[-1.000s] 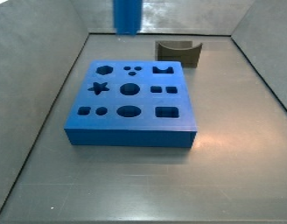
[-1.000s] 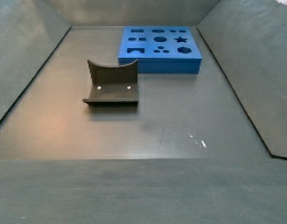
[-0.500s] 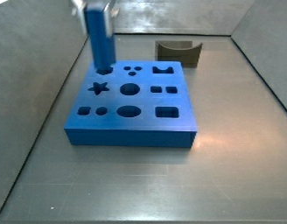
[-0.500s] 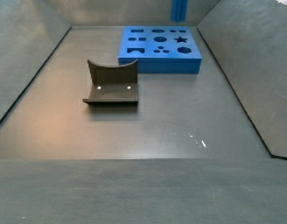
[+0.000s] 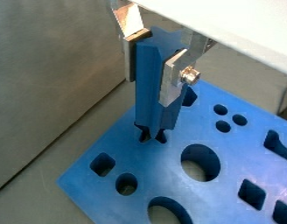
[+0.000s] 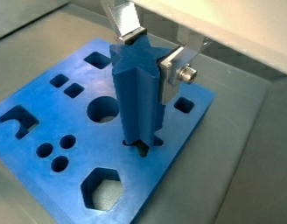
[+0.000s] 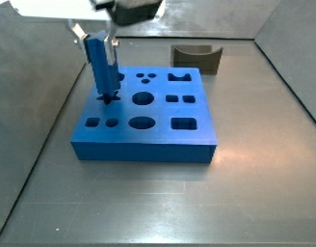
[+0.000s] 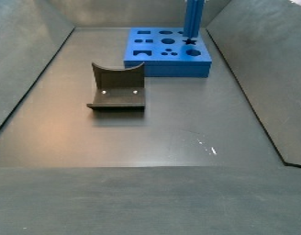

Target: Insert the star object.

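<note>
Slim blue star-section peg (image 7: 99, 69) upright over the wide blue block with shaped holes (image 7: 145, 130).
Pincer (image 5: 153, 54) grasps the peg's upper part; its tip meets the star hole (image 6: 143, 145).

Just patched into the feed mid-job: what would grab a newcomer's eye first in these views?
First, the slim, tall blue star-profile peg standing upright, its lower end at the star-shaped hole in the wide flat blue block with shaped holes. The gripper holds the peg near its top, silver jaws shut on it. Apart from them, the dark olive curved piece sits alone on the grey floor.
</note>
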Motion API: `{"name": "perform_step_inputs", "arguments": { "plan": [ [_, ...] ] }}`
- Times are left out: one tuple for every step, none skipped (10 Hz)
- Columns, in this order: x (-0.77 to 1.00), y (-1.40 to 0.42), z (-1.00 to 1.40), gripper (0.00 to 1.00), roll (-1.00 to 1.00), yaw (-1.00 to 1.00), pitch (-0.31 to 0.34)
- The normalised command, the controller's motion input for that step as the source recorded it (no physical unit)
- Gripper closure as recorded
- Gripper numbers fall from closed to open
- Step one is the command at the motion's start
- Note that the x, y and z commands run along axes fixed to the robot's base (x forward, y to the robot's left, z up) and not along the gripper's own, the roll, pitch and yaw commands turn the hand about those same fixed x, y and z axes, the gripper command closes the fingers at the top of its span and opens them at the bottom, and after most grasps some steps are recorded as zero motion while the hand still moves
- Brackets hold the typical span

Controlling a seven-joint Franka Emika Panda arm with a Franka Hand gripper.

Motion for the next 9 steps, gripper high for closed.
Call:
{"name": "perform_step_inputs", "arguments": {
  "plan": [
    [-0.03, 0.0, -0.19, 1.0, 0.13, -0.92, 0.084],
    [-0.06, 0.0, -0.22, 1.0, 0.06, -1.0, 0.03],
    [-0.16, 0.0, -0.34, 1.0, 0.03, -1.0, 0.0],
    [-0.08, 0.0, -0.28, 1.0, 0.0, -0.72, 0.0],
    [-0.02, 0.0, -0.17, 1.0, 0.0, -0.43, 0.0],
    [0.0, 0.0, -0.1, 1.0, 0.0, -0.23, 0.0],
    [0.06, 0.0, -0.12, 1.0, -0.02, -0.27, 0.0],
    [0.14, 0.0, -0.17, 1.0, -0.03, -0.55, 0.0],
    [0.11, 0.0, -0.21, 1.0, -0.02, -0.69, 0.0]
  ]
}}
